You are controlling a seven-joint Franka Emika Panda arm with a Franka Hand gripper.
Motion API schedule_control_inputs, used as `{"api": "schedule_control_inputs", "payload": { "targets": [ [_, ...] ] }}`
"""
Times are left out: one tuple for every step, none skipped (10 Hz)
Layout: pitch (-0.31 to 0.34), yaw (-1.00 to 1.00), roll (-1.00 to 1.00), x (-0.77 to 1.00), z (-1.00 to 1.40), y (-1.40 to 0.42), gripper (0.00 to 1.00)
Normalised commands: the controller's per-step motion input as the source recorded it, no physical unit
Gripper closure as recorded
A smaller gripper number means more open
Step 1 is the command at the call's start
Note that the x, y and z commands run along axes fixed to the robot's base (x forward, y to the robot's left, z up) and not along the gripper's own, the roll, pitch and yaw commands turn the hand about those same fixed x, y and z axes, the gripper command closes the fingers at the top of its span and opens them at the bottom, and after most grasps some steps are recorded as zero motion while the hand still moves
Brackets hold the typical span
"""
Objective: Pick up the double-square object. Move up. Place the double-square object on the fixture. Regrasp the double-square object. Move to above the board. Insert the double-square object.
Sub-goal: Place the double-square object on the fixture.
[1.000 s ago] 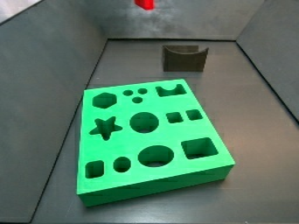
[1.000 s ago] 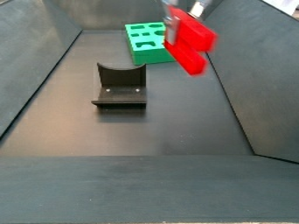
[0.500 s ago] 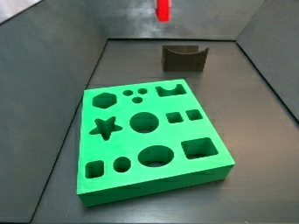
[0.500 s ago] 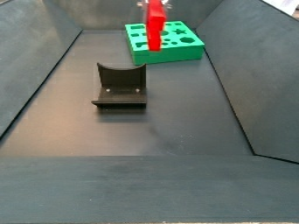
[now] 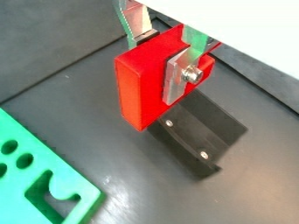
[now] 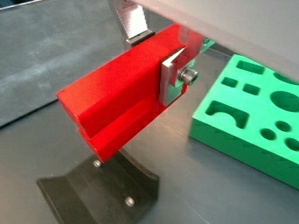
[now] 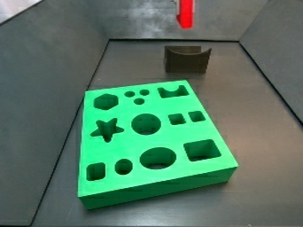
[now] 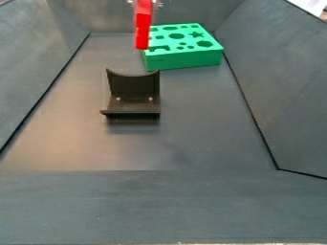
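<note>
1. Your gripper (image 5: 176, 54) is clamped on the red block (image 5: 149, 80), silver fingers (image 5: 184, 73) pressing its flat faces, held high in the air.
2. It hangs above the fixture (image 7: 186, 58), near the floor's far edge in a side view, probably ready for setting down in the notch.
3. The block's long axis runs roughly level, across the fingers; the board (image 7: 151, 142) lies well apart.
</note>
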Motion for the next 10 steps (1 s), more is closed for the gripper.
{"api": "schedule_control_inputs", "payload": {
  "targets": [
    [0.027,0.02,-0.03,0.48,-0.02,-0.02,1.0],
    [0.041,0.02,-0.03,0.41,-0.02,-0.01,1.0],
    [0.072,0.02,-0.03,0.23,-0.01,0.0,1.0],
    [0.16,-0.07,-1.0,0.11,0.07,0.86,1.0],
    [0.163,-0.08,-1.0,0.01,0.08,0.83,1.0],
    [0.154,-0.1,-1.0,0.01,0.05,0.66,1.0],
    [0.152,-0.11,-1.0,0.03,0.02,0.49,1.0],
    [0.158,-0.12,-1.0,0.06,0.0,0.31,1.0],
    [0.166,-0.14,-1.0,0.09,-0.01,0.1,1.0],
    [0.167,-0.16,-1.0,0.09,-0.02,0.05,1.0]
  ]
}}
